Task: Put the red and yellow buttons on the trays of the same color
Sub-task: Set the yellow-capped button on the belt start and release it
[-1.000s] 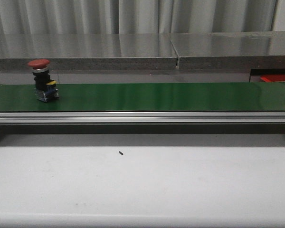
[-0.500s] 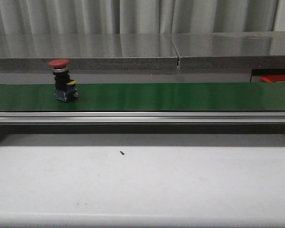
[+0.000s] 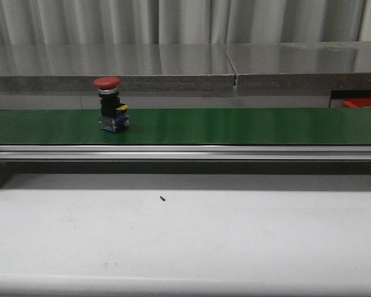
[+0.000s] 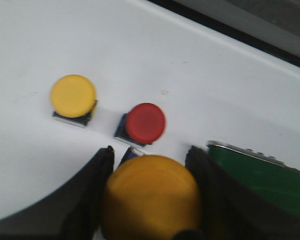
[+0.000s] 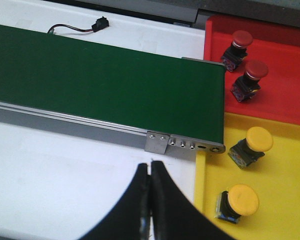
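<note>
A red button point(image 3: 107, 105) stands upright on the green conveyor belt point(image 3: 235, 125), left of centre. My left gripper point(image 4: 151, 159) is shut on a yellow button point(image 4: 151, 197), its black fingers point(image 4: 92, 187) on either side of the cap. On the white table below it stand another yellow button point(image 4: 73, 96) and a red button point(image 4: 145, 122). My right gripper point(image 5: 150, 166) is shut and empty over the white table by the belt's end. Beside it, the red tray point(image 5: 285, 95) holds two red buttons point(image 5: 238, 42) point(image 5: 252, 75). The yellow tray point(image 5: 285, 200) holds two yellow buttons point(image 5: 255, 142) point(image 5: 240, 200).
A metal rail point(image 3: 185, 152) runs along the belt's front edge, with a grey counter point(image 3: 173, 62) behind. A small black speck point(image 3: 163, 198) lies on the white table. A black connector with a cable point(image 5: 97, 23) lies beyond the belt. The belt's end point(image 4: 260, 175) shows near my left gripper.
The red button has travelled rightward along the belt, staying upright. Nothing else in the front view has moved.
</note>
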You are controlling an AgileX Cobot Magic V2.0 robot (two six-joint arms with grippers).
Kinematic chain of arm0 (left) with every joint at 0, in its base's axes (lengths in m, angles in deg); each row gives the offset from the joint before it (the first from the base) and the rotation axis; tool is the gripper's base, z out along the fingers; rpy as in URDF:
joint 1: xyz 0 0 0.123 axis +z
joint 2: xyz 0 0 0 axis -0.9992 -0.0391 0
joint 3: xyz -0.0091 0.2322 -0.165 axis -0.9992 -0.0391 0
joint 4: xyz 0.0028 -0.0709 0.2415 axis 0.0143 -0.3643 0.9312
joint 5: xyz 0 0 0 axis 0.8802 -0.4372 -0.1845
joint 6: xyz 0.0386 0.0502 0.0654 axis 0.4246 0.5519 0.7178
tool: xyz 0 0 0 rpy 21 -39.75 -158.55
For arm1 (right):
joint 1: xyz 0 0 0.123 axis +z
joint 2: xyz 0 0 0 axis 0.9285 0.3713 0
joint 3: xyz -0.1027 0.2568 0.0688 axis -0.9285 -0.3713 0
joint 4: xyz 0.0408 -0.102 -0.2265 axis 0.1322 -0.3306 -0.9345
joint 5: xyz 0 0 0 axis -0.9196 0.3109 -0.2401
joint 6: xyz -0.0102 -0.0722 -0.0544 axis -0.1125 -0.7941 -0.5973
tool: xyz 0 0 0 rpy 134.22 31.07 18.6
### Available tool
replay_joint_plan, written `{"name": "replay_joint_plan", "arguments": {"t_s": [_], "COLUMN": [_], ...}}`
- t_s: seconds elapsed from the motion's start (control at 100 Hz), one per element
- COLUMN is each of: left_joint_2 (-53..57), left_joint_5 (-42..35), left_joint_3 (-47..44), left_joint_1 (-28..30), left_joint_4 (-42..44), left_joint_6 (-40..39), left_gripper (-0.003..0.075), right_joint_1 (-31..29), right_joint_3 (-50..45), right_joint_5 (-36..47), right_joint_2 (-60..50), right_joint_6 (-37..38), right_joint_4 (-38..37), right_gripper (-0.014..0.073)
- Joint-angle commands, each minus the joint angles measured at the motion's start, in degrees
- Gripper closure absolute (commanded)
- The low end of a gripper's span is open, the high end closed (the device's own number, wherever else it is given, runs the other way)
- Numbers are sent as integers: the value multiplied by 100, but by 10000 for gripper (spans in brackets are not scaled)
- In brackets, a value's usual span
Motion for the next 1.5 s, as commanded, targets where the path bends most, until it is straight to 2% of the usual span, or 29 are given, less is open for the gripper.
{"name": "replay_joint_plan", "arguments": {"t_s": [0.0,0.41,0.72,0.93,1.0,1.07,1.22,1.29,1.35,1.49], "left_joint_2": [534,896,896,896,896,896,907,947,1016,1319], "left_joint_5": [-41,-128,-715,-861,-861,-861,-923,-1009,-1118,-1349], "left_joint_3": [73,-861,-1441,-1623,-1623,-1623,-1623,-1623,-1623,-1623], "left_joint_1": [-284,-1369,-1693,-1707,-1707,-1707,-1713,-1746,-1761,-1852], "left_joint_4": [-267,147,605,670,659,623,464,359,134,-432], "left_joint_6": [31,45,45,58,94,94,129,155,347,812], "left_gripper": [739,739,739,732,675,552,171,56,20,60], "right_joint_1": [11,11,11,11,11,11,11,11,11,11], "right_joint_3": [144,144,144,144,144,144,144,144,144,144], "right_joint_5": [324,324,324,324,324,324,324,324,324,324], "right_joint_2": [-27,-27,-27,-27,-27,-27,-27,-27,-27,-27], "right_joint_6": [-55,-55,-55,-55,-55,-55,-55,-55,-55,-55], "right_joint_4": [42,42,42,42,42,42,42,42,42,42], "right_gripper": [662,662,662,662,662,662,662,662,662,662]}}
